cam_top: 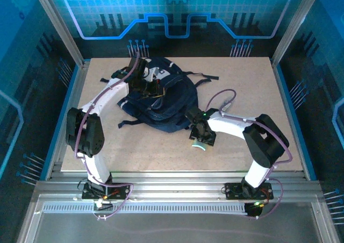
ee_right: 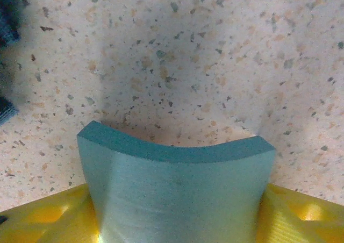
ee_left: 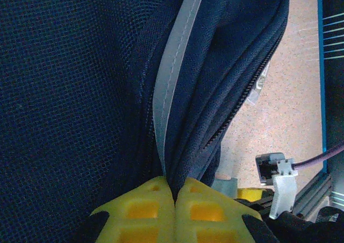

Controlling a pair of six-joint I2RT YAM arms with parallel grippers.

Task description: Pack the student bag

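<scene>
The backpack (cam_top: pixel 166 100) lies toward 11 o'clock on the table (cam_top: pixel 258 81). The left gripper (ee_left: pixel 173 192), pressed together, pinches its fabric beside the zip, likely holding the opening up. At the backpack's 5 o'clock, the right gripper (ee_right: pixel 177 213) clamps a teal curved block (ee_right: pixel 177 168). The next move is probably to lift the block and carry it toward 11 o'clock into the opening.

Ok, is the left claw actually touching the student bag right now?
Touching. The left wrist view shows the left claw shut on a fold of the student bag, navy fabric pinched between its yellow fingers.
</scene>
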